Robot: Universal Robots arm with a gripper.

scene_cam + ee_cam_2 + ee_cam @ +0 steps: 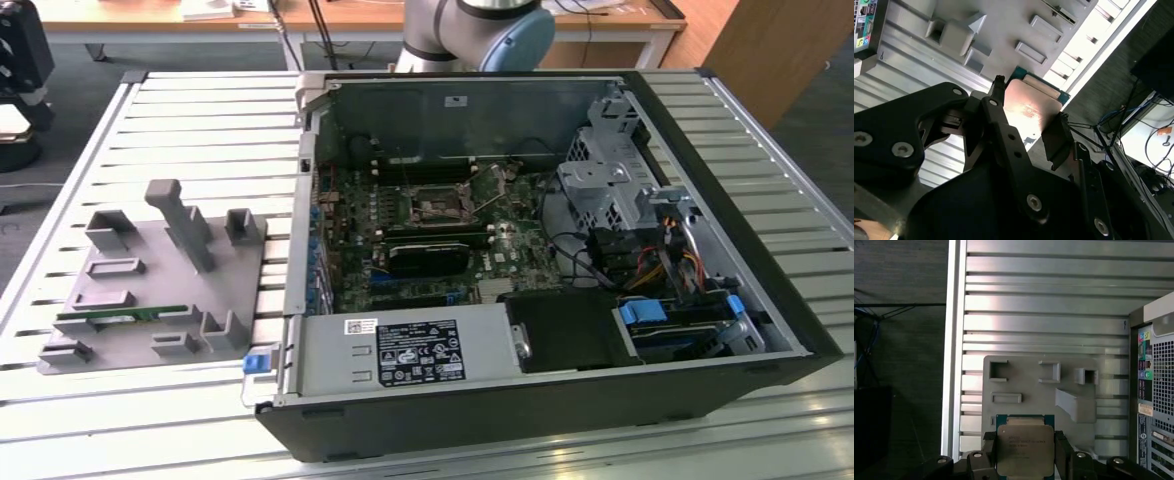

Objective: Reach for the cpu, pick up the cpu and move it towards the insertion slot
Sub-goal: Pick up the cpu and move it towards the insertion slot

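The cpu (1025, 449) is clamped in the gripper (1025, 454). A dark finger (1062, 452) presses on each of two opposite edges, so the jaws stand wide, the chip's width apart. The chip is nearly square, so no long axis stands out. Its shiny metal face is turned flat toward the first wrist camera, and its edges run in line with the edges of the grey tray (1029, 390) behind it. A strip of green board shows past the metal lid on the side away from the gripper's body.

In the second wrist view the cpu (1029, 107) catches a pinkish glare between the fingers (1055, 137) of the gripper (1029, 115), with the tray (999, 30) beyond it. The chip hangs in the air, well clear of the tray.

In the exterior view the tray (147, 300) lies on the slatted metal worktop (174, 110), near its edge on the exterior view's left. A green memory stick (107, 318) lies in the tray near that outer edge. An open computer case (747, 300) takes up the middle and right of the worktop. The insertion slot (438, 208) lies flat on the board inside the case, near the board's middle and well apart from the tray. The arm (481, 30) rises at the worktop's far edge, behind the case.
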